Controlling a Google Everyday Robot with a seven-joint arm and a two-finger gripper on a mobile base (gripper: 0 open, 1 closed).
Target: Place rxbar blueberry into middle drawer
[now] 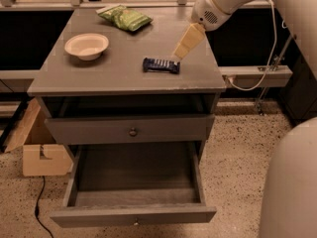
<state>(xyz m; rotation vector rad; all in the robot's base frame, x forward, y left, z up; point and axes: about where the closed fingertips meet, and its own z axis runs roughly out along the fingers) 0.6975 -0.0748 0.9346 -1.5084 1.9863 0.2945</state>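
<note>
The rxbar blueberry (pixel 161 65), a dark blue flat bar with white markings, lies on the grey cabinet top (pixel 114 73), right of centre. My gripper (pixel 180 52) hangs from the white arm (pixel 218 4) just above and to the right of the bar, pointing down and left at it, holding nothing. The middle drawer (pixel 133 215) is pulled out below and its inside shows empty. The upper drawer front (pixel 131 129) with its dark knob is closed.
A cream bowl (pixel 86 45) and a green snack bag (pixel 125 17) sit on the cabinet top's left and back. A cardboard box (pixel 42 152) stands on the floor at left. The robot's white body (pixel 292 182) fills the lower right.
</note>
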